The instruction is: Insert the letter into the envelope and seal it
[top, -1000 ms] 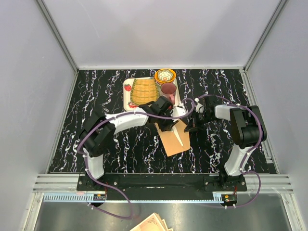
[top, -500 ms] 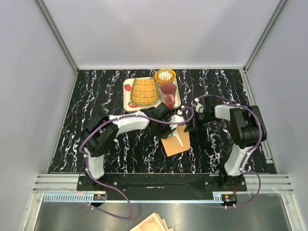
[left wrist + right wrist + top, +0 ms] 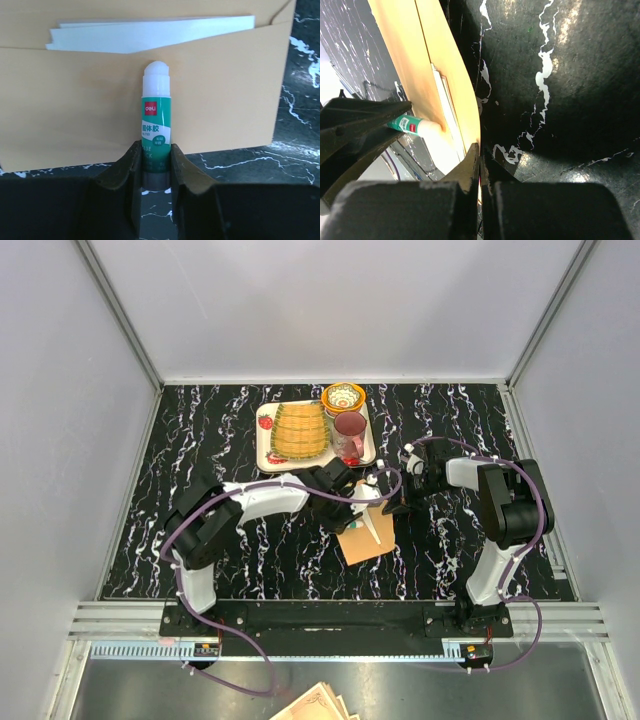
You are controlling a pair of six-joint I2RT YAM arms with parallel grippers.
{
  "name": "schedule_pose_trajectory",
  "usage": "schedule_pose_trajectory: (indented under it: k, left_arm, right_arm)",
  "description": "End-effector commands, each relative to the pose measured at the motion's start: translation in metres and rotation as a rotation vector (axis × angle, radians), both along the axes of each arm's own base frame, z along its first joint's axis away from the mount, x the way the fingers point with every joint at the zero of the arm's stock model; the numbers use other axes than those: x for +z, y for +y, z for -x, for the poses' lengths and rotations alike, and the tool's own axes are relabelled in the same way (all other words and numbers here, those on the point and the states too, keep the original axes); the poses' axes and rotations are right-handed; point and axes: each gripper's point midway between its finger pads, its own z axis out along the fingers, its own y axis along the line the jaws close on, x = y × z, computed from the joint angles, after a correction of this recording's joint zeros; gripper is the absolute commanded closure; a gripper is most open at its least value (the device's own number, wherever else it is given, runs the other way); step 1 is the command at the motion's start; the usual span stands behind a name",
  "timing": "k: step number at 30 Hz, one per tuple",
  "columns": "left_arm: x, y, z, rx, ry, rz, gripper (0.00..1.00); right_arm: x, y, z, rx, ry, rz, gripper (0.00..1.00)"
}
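The orange-tan envelope (image 3: pixel 372 540) lies on the black marbled table between the arms, with its flap open. The pale letter (image 3: pixel 150 34) sits inside, its top edge sticking out of the pocket. My left gripper (image 3: pixel 152 150) is shut on a green and white glue stick (image 3: pixel 156 120), whose white tip rests against the envelope (image 3: pixel 75 115) just below the pocket's opening. My right gripper (image 3: pixel 480 155) is shut on the edge of the envelope's flap (image 3: pixel 447 65) and holds it lifted. In the right wrist view the glue stick (image 3: pixel 412 125) meets the letter (image 3: pixel 445 95) area.
A tray (image 3: pixel 264 430) at the back of the table holds a yellow striped dish (image 3: pixel 298 430), a patterned bowl (image 3: pixel 343 397) and a red cup (image 3: pixel 350 430). Ornate beige papers (image 3: pixel 318 705) lie below the table's near edge.
My left gripper with the glue stick has shifted a little nearer, over the envelope. The right gripper has kept its hold on the flap.
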Motion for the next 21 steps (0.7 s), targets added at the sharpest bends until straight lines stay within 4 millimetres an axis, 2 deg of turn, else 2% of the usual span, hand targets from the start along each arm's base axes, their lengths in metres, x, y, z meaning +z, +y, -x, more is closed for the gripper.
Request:
schedule_pose_trajectory:
  k: [1, 4, 7, 10, 14, 17, 19, 21]
  left_arm:
    - [0.007, 0.009, 0.021, -0.035, 0.029, -0.021, 1.0]
    - [0.005, 0.012, 0.02, -0.041, 0.025, -0.038, 1.0]
    - [0.001, 0.018, 0.002, 0.01, 0.026, -0.054, 1.0]
    - [0.001, 0.016, -0.015, 0.044, 0.017, -0.07, 1.0]
    - [-0.001, 0.012, -0.018, 0.069, 0.024, -0.075, 1.0]
    - [0.0, 0.009, -0.012, 0.059, 0.037, -0.064, 1.0]
    - [0.01, 0.004, -0.011, 0.06, 0.034, -0.02, 1.0]
    - [0.03, -0.002, -0.011, 0.067, 0.032, 0.049, 1.0]
  right_arm:
    - [0.004, 0.001, -0.01, -0.002, -0.033, 0.005, 1.0]
    - [0.004, 0.001, -0.011, -0.001, -0.036, 0.005, 1.0]
    - [0.004, 0.001, -0.011, -0.002, -0.036, 0.003, 1.0]
    - [0.004, 0.001, -0.011, -0.001, -0.036, 0.005, 1.0]
    - [0.005, 0.001, -0.011, 0.0, -0.039, 0.003, 1.0]
    - [0.005, 0.002, -0.011, 0.001, -0.041, 0.001, 1.0]
    - [0.006, 0.002, -0.011, 0.003, -0.046, -0.002, 1.0]
    - [0.007, 0.003, -0.01, 0.006, -0.049, -0.008, 1.0]
